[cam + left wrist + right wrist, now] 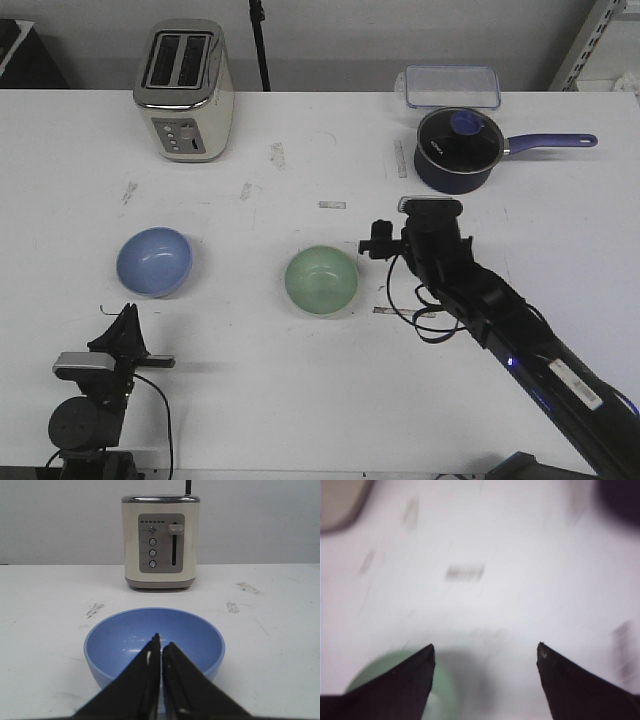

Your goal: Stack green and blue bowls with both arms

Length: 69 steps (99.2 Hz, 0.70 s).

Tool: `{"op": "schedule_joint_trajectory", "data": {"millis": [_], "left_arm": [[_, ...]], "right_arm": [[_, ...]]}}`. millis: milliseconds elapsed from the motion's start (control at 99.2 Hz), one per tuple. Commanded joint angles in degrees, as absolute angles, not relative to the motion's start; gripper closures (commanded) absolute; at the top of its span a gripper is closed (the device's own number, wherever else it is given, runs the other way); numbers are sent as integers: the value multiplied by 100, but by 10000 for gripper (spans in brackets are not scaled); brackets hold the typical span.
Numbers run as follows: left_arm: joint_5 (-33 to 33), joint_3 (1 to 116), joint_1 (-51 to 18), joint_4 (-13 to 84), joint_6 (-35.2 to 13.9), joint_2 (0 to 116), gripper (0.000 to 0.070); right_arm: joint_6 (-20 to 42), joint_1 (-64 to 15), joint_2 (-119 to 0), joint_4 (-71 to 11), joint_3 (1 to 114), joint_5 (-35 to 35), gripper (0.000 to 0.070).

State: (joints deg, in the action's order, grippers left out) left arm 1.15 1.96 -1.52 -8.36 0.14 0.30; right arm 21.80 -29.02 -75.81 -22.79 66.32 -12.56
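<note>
The blue bowl (154,262) sits upright on the white table at the left. The green bowl (321,280) sits upright near the middle. My left gripper (127,315) is low at the front left, just short of the blue bowl. In the left wrist view the left gripper (161,642) is shut and empty, its tips pointing at the blue bowl (125,635). My right gripper (388,248) hovers just to the right of the green bowl. In the blurred right wrist view the right gripper (485,652) is wide open and empty, with the green bowl (443,696) beside one finger.
A cream toaster (185,90) stands at the back left, also in the left wrist view (161,545). A navy saucepan (458,148) with lid and long handle and a clear lidded box (452,87) are at the back right. Small tape strips (332,204) lie on the table.
</note>
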Motion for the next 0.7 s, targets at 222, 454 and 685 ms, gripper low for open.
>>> {"op": "schedule_joint_trajectory", "data": {"millis": [222,454,685], "left_arm": [[91,69,-145,-908,62,19,698],[91,69,-145,-908,62,19,698],[91,69,-145,-906,60,19,698]], "right_arm": [[-558,-1817,-6123,-735,5483,-1214,693],[-687,-532,-4910,-257,4425,-246,693],[-3,-156,-3924,-246,3505,-108,693]]}}
